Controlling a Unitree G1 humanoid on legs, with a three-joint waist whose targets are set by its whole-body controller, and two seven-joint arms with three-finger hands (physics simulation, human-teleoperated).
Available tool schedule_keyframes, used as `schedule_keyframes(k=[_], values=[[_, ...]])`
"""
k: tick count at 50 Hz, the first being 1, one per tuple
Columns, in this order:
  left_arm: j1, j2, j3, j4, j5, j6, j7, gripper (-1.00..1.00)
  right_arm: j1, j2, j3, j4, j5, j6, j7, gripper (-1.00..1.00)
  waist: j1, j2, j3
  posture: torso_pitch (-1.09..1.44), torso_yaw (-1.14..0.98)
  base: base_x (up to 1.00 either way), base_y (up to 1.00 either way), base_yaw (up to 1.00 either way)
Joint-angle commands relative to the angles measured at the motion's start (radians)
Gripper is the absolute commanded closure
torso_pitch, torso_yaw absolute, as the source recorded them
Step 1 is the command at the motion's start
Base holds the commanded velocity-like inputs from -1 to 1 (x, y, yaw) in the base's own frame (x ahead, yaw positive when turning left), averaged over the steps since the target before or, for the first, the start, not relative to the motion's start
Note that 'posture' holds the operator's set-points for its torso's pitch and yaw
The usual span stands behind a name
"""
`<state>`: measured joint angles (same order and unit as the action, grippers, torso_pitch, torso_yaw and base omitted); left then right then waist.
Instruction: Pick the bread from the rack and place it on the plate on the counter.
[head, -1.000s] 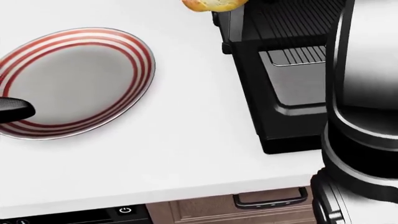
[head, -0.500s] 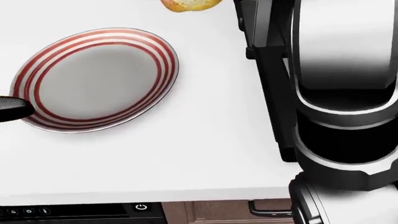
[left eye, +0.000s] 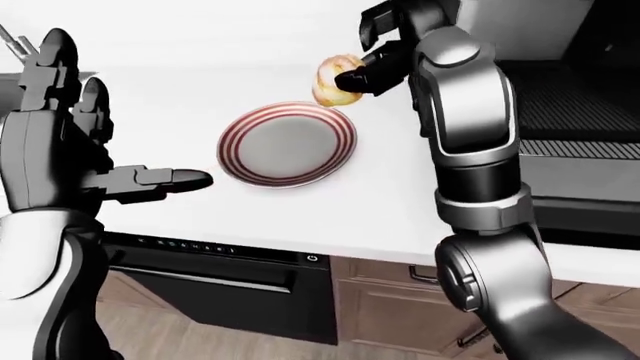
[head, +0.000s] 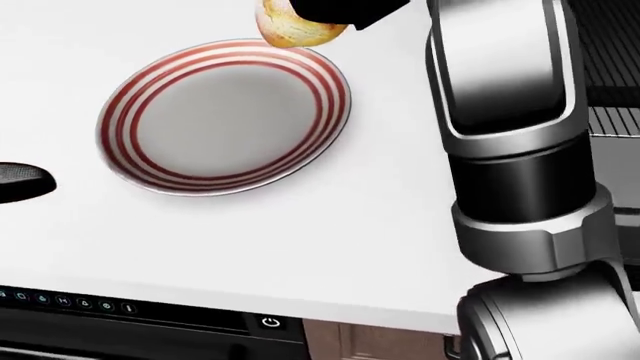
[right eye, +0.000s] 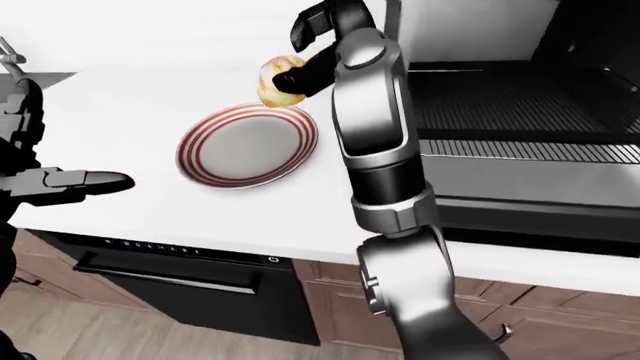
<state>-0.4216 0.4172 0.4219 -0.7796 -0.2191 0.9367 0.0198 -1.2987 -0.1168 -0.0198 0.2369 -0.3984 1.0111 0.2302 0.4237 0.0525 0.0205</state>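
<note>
Bread held up by the plate's far edge

In the left-eye view, the right robot hand has its dark fingers closed round the bread, which sticks out to the hand's left, just above the top rim of the red-striped plate on the white surface. The left robot hand is spread open, well apart from the bread, one finger pointing toward the plate. In the head view, the bread sits at the top, touching the black fingers beside it, over the plate's rim; the big grey right arm hides much of the black oven. Since a moment ago, the plate has slid right in this view and the bread shows more. In the right-eye view, the open oven rack lies to the right of the right hand, away from the bread.
</note>
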Motion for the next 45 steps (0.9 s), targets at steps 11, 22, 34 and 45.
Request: schedule_keyframes(k=[11, 22, 34, 45], values=[[-0.019, 0.007, 0.013, -0.015, 0.014, -0.043, -0.005, -1.0, -0.003, 0.009, 0.021, -0.016, 0.019, -0.053, -0.026, 1.0, 0.065, -0.003, -0.032, 0.0, 0.47, 0.0, 0.0, 0.0], [-0.03, 0.017, 0.011, -0.023, 0.009, -0.031, -0.006, -1.0, -0.089, 0.007, -0.005, 0.381, 0.097, -0.338, -0.122, 1.0, 0.101, 0.0, -0.044, 0.0, 0.48, 0.0, 0.0, 0.0], [-0.034, 0.02, 0.009, -0.02, 0.013, -0.03, -0.01, -1.0, -0.044, 0.018, 0.013, 0.321, 0.092, -0.292, -0.1, 1.0, 0.124, -0.004, -0.046, 0.0, 0.48, 0.0, 0.0, 0.0], [-0.032, 0.016, 0.004, -0.012, 0.024, -0.041, -0.014, -1.0, 0.001, 0.023, 0.025, 0.208, 0.065, -0.164, -0.054, 1.0, 0.137, -0.008, -0.047, 0.0, 0.48, 0.0, 0.0, 0.0]])
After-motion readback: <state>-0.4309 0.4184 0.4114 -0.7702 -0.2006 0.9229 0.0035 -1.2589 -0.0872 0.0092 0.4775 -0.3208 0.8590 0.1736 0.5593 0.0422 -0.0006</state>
